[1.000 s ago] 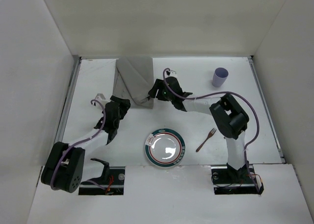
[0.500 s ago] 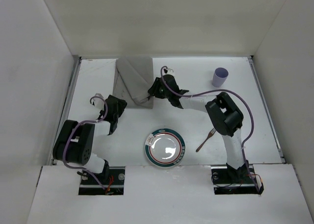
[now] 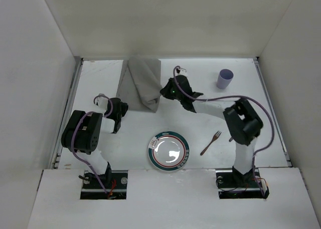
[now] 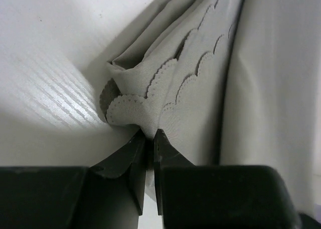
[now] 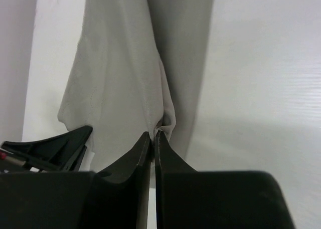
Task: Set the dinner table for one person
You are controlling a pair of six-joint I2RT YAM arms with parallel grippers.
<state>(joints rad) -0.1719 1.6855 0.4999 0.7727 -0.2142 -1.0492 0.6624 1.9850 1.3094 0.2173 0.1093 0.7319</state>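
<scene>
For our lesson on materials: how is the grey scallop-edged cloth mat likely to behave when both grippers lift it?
Probably floppy: the grey scallop-edged cloth mat bunches into folds where the left gripper pinches its edge. It would likely sag between the two holds, as the right gripper grips only a thin fold. Probably light, being thin.

Left pincer pinching cloth, scalloped grey edge

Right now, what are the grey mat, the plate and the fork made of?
The grey mat looks like soft, matte cloth: it folds, wrinkles and has a scalloped edge. The plate seems to be glazed ceramic or hard plastic; its middle shines under the light. The fork is brown and dull, maybe wood or plastic; it is too small to tell.
</scene>
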